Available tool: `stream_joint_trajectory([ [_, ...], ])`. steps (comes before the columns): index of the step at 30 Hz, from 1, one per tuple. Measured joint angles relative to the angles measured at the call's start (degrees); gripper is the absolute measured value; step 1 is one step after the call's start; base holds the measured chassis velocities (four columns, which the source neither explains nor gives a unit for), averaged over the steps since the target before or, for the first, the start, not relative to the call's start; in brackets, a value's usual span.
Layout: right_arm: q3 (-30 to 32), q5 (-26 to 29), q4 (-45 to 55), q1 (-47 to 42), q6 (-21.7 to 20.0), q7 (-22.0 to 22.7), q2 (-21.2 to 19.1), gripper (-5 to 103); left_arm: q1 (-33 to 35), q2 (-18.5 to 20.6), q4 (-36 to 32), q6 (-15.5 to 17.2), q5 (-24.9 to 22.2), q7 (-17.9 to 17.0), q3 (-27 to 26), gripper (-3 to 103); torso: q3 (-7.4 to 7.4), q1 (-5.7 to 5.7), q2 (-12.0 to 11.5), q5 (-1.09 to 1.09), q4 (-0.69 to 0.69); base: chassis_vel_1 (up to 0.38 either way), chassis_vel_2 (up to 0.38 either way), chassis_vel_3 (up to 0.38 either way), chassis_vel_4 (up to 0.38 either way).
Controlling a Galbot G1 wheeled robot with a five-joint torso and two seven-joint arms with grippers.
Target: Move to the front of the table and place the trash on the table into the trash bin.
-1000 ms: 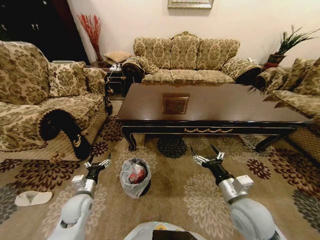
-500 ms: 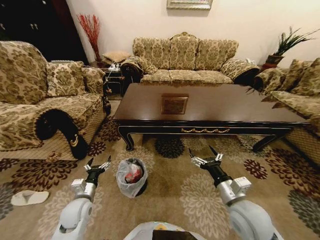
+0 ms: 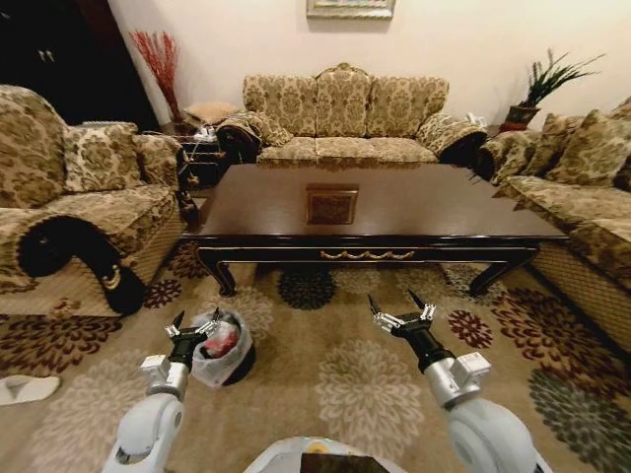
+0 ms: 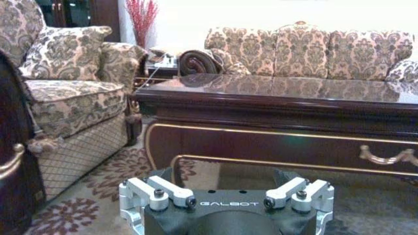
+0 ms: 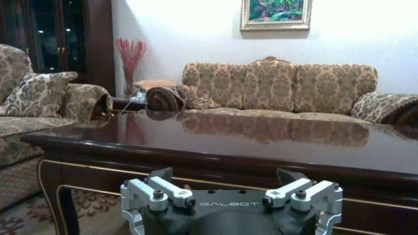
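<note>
The table (image 3: 414,209), dark glossy wood with a square inlay, stands across the middle of the head view, its gold-trimmed front apron facing me. The trash bin (image 3: 225,357) sits on the carpet at the front left, and red and pink trash (image 3: 223,340) lies inside its pale liner. My left gripper (image 3: 194,323) hangs open just left of the bin's rim, holding nothing. My right gripper (image 3: 401,309) is open over the carpet before the table's front edge. In the wrist views the left gripper (image 4: 225,175) and right gripper (image 5: 225,172) point at the table (image 4: 281,100) (image 5: 261,142).
Patterned sofas ring the table: one on the left (image 3: 69,197), one behind (image 3: 340,108), one on the right (image 3: 582,192). A cluttered side table (image 3: 197,153) fills the back left corner. A white slipper (image 3: 18,388) lies at the far left. Carpet lies open between me and the table.
The whole head view has shifted left, so the camera has moved rightward. The bin now appears right beside my left gripper. Both arms keep their pose.
</note>
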Motion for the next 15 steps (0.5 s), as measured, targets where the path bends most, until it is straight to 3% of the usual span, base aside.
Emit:
stream_joint_trajectory([
  [4, -0.1, 0.0, 0.0, 0.0, 0.3, 0.0, 0.0, 100, 0.1, -0.2, -0.1, -0.1, 0.4, 0.0, 0.4, 100, -0.01, -0.01, 0.0, 0.01, -0.02, -0.252, -0.257, 0.238, 0.24],
  [5, -0.2, 0.0, 0.0, 0.0, 0.3, 0.0, 0.0, 100, 0.1, -0.2, -0.1, -0.2, 0.5, 0.0, 0.5, 100, 0.03, 0.03, 0.0, -0.1, -0.05, -0.235, -0.269, 0.231, 0.242],
  [9, -0.4, -0.1, 0.0, 0.0, 0.4, 0.0, 0.0, 100, 0.2, -0.4, -0.3, -0.3, 0.8, -0.1, 0.7, 100, -0.01, -0.02, 0.0, 0.08, -0.01, -0.235, -0.16, 0.251, 0.193],
  [12, -0.6, -0.2, 0.0, -0.1, 0.4, 0.0, 0.0, 100, 0.4, -0.6, -0.4, -0.3, 0.9, -0.1, 0.9, 100, 0.01, 0.0, 0.0, -0.08, -0.03, -0.191, -0.244, 0.229, 0.252],
  [15, -0.8, -0.3, 0.0, 0.0, 0.5, -0.1, 0.1, 100, 0.5, -0.7, -0.5, -0.4, 1.0, -0.1, 0.9, 100, -0.01, -0.02, 0.0, 0.02, -0.01, -0.204, -0.201, 0.191, 0.215],
])
